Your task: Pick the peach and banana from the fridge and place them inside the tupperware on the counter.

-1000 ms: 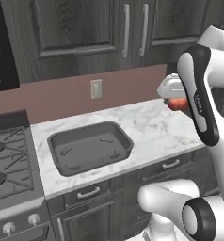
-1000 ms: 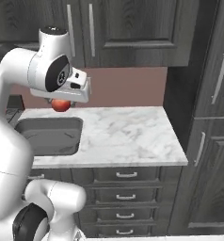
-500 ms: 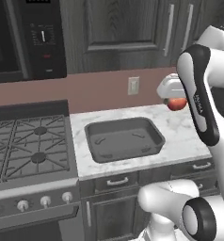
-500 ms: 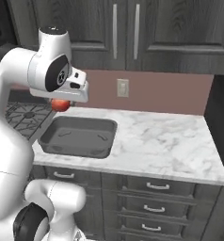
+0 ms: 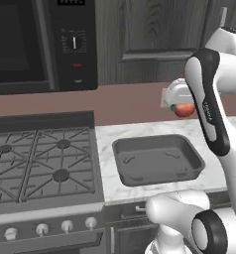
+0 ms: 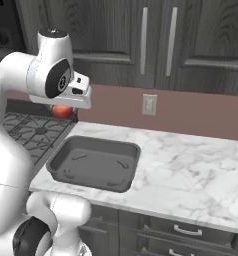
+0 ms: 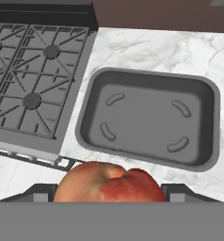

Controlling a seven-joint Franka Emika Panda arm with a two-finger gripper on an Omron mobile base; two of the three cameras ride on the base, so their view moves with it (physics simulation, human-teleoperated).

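peach (image 7: pixel 109 183): red-orange, paler yellow patch, bottom centre | tupperware (image 7: pixel 147 80): dark grey, centre | counter (image 6: pixel 191 165): white marble, grey veins | stove (image 5: pixel 35 168): black grates, left

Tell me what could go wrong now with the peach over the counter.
1. The peach is high up, just short of the tupperware; released from here it might land outside it.
2. It hangs near the tray's stove-side rim, so it could land on the counter or stove.
3. The claw grips a round fruit, which may slip.
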